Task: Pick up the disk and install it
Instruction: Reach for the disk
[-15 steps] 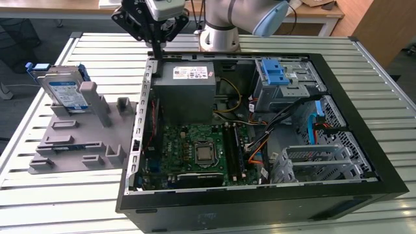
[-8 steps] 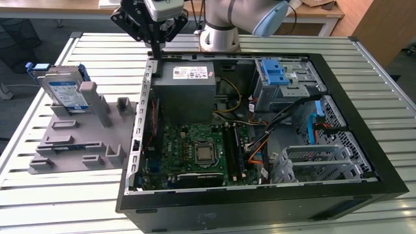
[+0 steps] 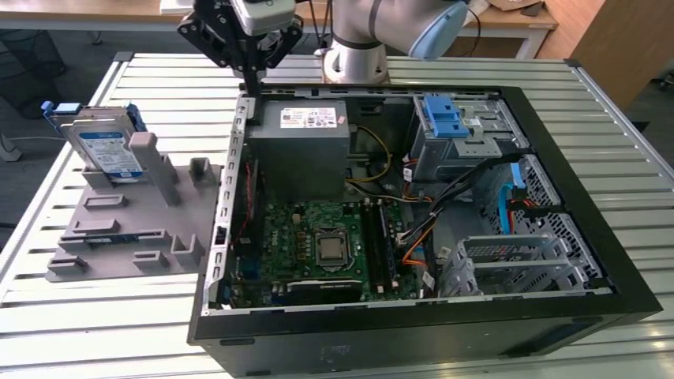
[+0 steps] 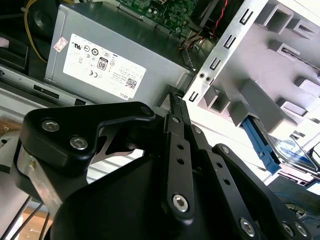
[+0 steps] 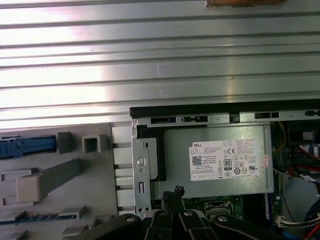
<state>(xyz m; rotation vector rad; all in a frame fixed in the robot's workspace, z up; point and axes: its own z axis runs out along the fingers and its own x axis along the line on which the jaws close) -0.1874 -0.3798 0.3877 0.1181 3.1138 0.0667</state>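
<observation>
Hovering closed and empty over a corner of the case [image 3: 421, 339], the claw [image 3: 252, 88] sits well apart from the disk [image 3: 106, 150], which stands upright in a grey fixture [image 3: 106, 229] beside and below it. The disk is likely rigid, dense and shock-sensitive, best gripped across its blue-framed edges.

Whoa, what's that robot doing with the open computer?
A robot arm is working over an open computer case that lies on a metal table. Its gripper hangs shut and empty over the edge of the case, near the grey power supply. The disk it is meant to install stands upright in a grey holder beside the case, on the exterior view's left. It is not picked up yet.
</observation>
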